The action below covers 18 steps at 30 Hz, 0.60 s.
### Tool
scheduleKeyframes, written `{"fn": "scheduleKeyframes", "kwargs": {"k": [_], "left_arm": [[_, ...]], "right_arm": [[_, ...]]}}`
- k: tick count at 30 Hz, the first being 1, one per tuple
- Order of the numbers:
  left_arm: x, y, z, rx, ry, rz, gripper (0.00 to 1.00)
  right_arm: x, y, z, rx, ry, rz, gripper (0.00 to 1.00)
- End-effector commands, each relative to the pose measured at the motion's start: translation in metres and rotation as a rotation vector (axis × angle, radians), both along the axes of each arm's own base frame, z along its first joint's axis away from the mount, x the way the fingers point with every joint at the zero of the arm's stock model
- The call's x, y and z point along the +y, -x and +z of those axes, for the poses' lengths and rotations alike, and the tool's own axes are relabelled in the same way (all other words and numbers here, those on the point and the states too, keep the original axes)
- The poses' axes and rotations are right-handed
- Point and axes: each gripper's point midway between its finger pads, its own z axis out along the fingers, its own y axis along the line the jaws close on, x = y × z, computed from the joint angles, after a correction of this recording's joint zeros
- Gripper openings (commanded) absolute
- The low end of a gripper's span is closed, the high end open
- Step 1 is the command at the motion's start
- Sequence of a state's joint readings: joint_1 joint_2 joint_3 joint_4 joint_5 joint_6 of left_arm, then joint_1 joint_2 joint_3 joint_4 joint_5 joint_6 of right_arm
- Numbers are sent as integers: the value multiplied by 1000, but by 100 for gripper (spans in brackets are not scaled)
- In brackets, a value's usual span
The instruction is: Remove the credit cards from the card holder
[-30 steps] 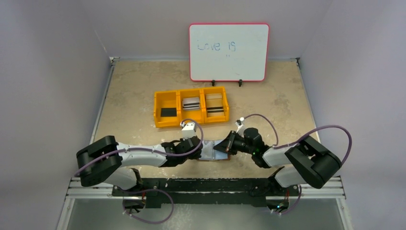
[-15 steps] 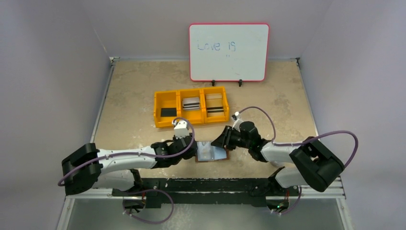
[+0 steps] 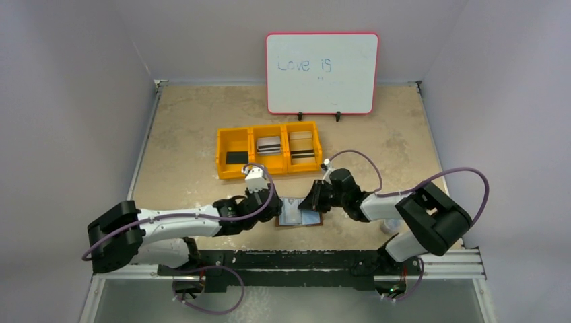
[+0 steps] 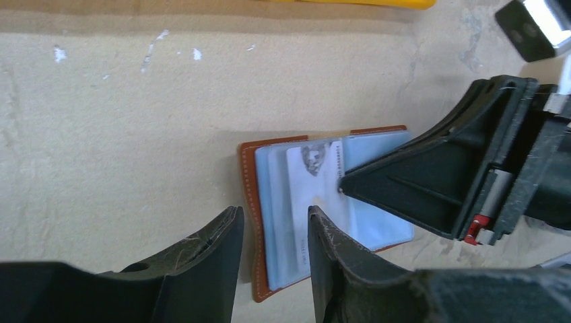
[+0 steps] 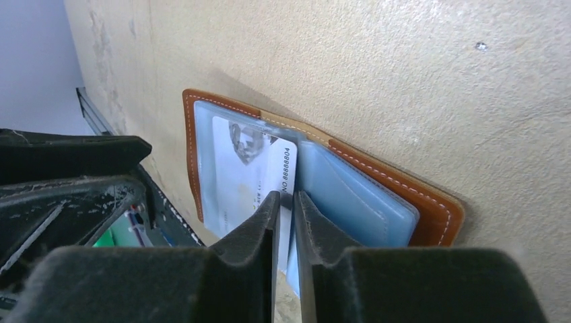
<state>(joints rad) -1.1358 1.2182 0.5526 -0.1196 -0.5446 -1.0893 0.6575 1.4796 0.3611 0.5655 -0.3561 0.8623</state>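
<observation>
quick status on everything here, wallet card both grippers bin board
card holder, lying open, clear sleeves facing up
white card, among the sleeves, not yet out
left gripper, open, over the holder's stitched edge, holding nothing
right gripper, nearly shut, tips at the card's edge; grip unclear
yellow bin, cards in all three compartments
whiteboard, upright, writing on it

Bright, even light falls on the tabletop (image 3: 188, 128), with soft shadows. In the right wrist view the near jaws look blurred.
</observation>
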Motion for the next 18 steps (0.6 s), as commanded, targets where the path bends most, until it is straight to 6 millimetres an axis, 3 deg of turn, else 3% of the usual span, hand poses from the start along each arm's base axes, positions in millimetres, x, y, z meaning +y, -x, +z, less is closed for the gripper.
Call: {"fn": "scheduleKeyframes", "kwargs": {"k": [1,6,11,18], "left_arm": [[-42,-10,37,-56,161,-44,40],[-60,-8,29,-11,178,-67,40],[-60,-4,10,38,167,-54,34],[-45,0,-14,103,56,-12,12]], "right_arm": [[-26,16,-41,101,145,-45,14],[-23,22,-46,139,118,-35,24],[-23,23,-41,154,64,-57,30],[-22,26,-40,167,32,-48,31]]}}
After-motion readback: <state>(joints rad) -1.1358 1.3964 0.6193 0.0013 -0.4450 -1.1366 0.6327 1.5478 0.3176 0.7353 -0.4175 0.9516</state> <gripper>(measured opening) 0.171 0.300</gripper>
